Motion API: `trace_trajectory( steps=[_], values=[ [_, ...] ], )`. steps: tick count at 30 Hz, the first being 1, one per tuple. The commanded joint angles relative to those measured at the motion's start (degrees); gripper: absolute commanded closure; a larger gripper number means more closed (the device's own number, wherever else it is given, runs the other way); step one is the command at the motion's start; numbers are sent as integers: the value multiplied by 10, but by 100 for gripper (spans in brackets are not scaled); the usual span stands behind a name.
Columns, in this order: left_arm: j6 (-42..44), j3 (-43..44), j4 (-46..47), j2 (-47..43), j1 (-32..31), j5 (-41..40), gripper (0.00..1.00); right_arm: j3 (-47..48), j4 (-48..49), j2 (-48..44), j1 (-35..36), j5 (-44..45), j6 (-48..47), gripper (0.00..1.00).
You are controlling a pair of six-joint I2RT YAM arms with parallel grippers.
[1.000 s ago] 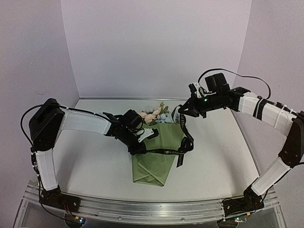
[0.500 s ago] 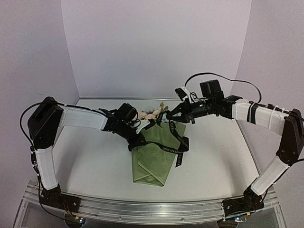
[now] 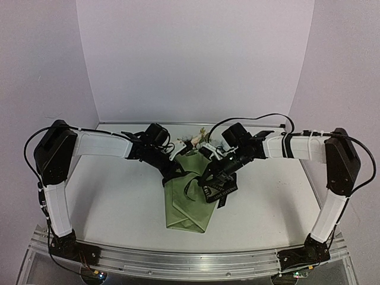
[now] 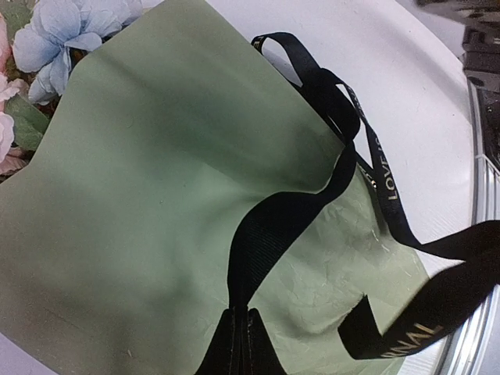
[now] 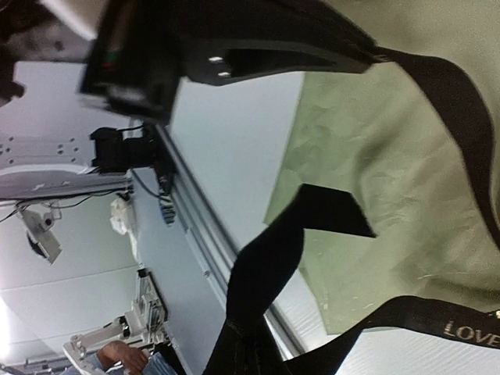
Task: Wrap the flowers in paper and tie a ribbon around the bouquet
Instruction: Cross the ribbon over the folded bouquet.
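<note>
The bouquet lies on the table as a cone of olive-green paper [image 3: 189, 205], its point toward the near edge. The flowers [image 3: 194, 142], pale blue and peach, show at its far, wide end [image 4: 55, 43]. The black ribbon [image 3: 217, 189] with light lettering crosses the paper in loose loops. My left gripper [image 3: 173, 174] sits at the cone's left edge, shut on a ribbon strand [image 4: 266, 230] that rises from its fingertips [image 4: 244, 320]. My right gripper [image 3: 209, 176] hangs over the cone's middle, shut on another ribbon length [image 5: 273, 250] above the paper [image 5: 406, 195].
The white table [image 3: 113, 202] spreads left and right of the bouquet. An aluminium rail [image 3: 178, 264] runs along the near edge, and walls close in the back and sides. The two grippers stand close together over the paper.
My right gripper has swung left and down from the far right to the cone's middle, drawing the ribbon with it. My left gripper has shut on the ribbon and stayed at the cone's left edge.
</note>
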Motion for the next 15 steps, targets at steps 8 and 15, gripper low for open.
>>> trace_trajectory(
  steps=[8,15],
  values=[
    [0,22,6,-40,1,19,100,69,-38,71,38,250,7,100],
    [-1,11,6,-54,0,37,100,89,-29,108,48,355,52,100]
  ],
)
